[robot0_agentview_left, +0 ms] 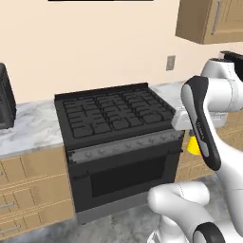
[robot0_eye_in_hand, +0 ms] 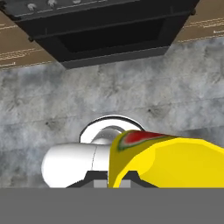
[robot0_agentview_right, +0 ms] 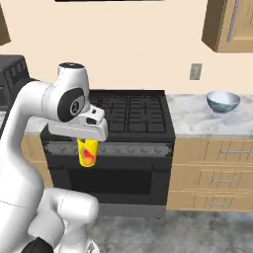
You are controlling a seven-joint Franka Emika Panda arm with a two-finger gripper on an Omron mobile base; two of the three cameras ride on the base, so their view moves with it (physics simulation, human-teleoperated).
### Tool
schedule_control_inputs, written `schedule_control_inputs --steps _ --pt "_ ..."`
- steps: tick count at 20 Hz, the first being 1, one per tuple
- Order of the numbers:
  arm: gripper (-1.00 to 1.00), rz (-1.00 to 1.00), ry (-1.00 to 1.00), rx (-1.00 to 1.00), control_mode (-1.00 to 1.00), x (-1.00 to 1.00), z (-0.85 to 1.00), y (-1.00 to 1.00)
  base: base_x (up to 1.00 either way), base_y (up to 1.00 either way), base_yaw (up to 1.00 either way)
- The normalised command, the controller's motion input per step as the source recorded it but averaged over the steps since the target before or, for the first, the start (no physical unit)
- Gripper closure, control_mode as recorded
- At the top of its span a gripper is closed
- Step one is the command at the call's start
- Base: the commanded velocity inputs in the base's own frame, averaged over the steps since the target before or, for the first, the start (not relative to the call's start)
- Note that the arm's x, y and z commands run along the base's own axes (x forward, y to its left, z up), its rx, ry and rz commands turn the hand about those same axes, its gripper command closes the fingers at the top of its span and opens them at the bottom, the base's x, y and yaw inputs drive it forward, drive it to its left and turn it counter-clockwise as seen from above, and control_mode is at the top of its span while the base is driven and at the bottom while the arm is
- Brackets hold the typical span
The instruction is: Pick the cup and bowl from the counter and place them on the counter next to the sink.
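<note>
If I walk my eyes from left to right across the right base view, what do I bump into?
Yellow cup hanging in the gripper → black gas stove → wall outlet → bluish bowl on the marble counter.

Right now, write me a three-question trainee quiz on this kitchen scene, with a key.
1. True or false: the cup stands on the counter.
2. Which is on the marble to the right of the stove? A) kettle B) bowl C) plate
3. Fill in: the gripper is shut on the ____.

Key:
1. False. It hangs under the hand, in front of the oven door.
2. B. The grey-blue bowl sits there, near the wall outlet.
3. Cup. It is yellow with a red-orange mark.
</note>
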Motion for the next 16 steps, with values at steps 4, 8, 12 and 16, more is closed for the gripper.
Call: schedule_control_inputs --steps 4,8,12,16 --pt "1.0 0.0 0.0 0.0 1.0 0.0 0.0 0.0 0.27 -0.24 -0.6" --pt "1.0 0.0 0.0 0.0 1.0 0.0 0.0 0.0 0.16 -0.29 -0.62" --pt "1.0 0.0 0.0 0.0 1.0 0.0 0.0 0.0 0.03 -0.32 -0.57" --pt "1.0 0.0 0.0 0.0 1.0 0.0 0.0 0.0 0.0 -0.35 -0.5"
